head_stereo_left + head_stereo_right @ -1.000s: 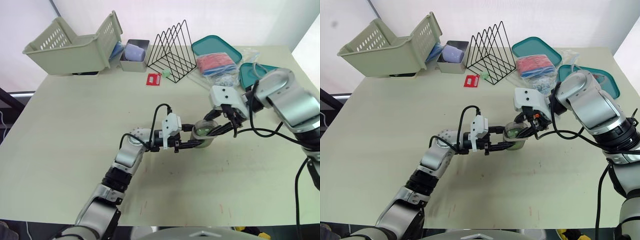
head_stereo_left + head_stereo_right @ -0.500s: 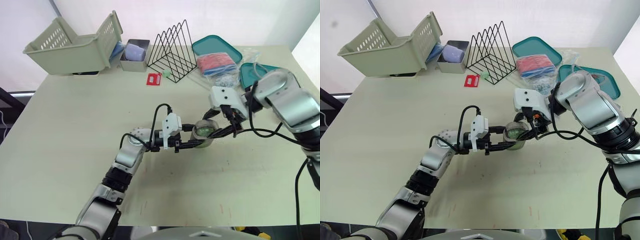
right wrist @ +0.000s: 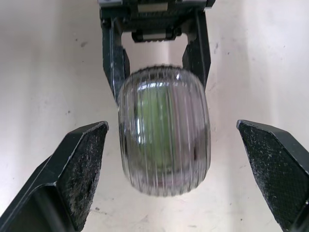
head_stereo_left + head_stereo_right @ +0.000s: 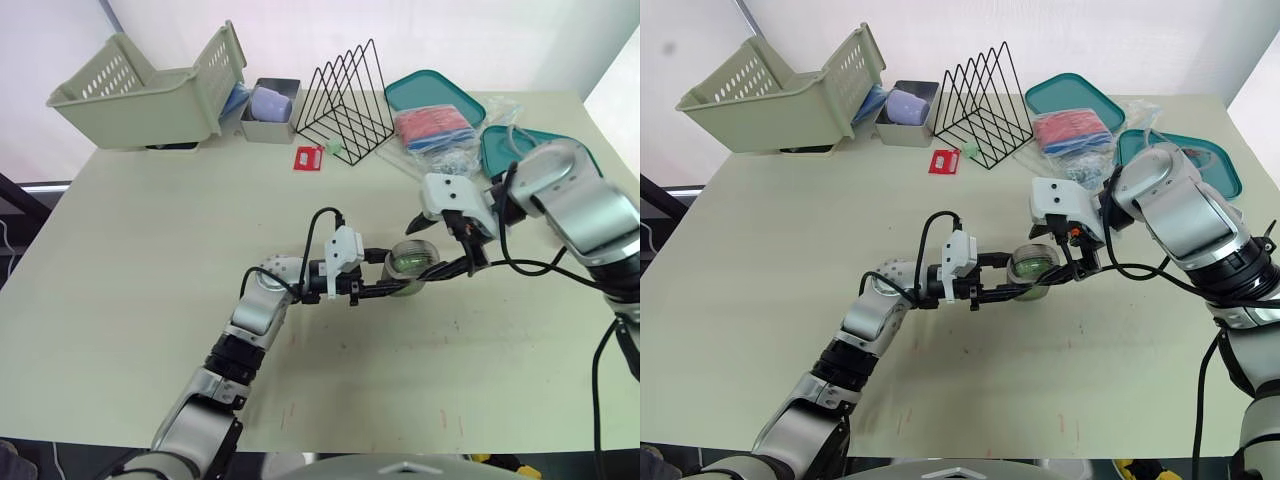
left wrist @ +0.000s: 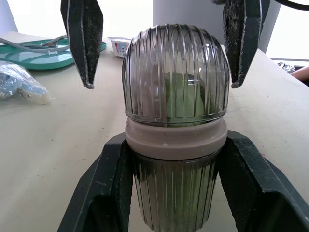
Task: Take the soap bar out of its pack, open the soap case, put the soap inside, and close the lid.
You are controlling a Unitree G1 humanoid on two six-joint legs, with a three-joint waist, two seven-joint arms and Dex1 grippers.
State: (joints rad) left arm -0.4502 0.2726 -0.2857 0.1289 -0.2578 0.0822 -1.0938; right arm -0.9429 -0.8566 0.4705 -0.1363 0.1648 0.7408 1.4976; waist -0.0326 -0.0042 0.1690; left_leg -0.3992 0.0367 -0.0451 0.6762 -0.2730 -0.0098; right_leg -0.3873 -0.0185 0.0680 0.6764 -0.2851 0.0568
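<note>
L gripper (image 4: 1018,291) is clamped on the soap case (image 4: 410,266). Its two black fingers (image 5: 104,193) press the ribbed lower body from opposite sides, just under the beige ring (image 5: 176,140). The case stands upright btwn them w/ its base off the table (image 4: 150,250).

Lid (image 5: 176,72) is a clear ribbed dome, seated on the ring and closed. The green soap (image 3: 153,116) shows through the lid, inside the case.

R gripper (image 3: 171,130) sits over the case from the side opposite the L gripper, w/ jaws spread wide. Its fingers (image 3: 79,169) flank the dome, one on each side, w/ clear gaps to the lid, so no contact. In the L wrist view the same two fingertips hang level w/ the upper part of the lid, apart from it.

The R gripper's fingers point back toward the L gripper, so the two face each other w/ the case btwn them.

Beyond the case from the L gripper, a teal tray (image 5: 29,50) lies flat on the table, w/ a clear bag (image 5: 19,87) nearer. Both are well apart from the case and from either gripper.
</note>
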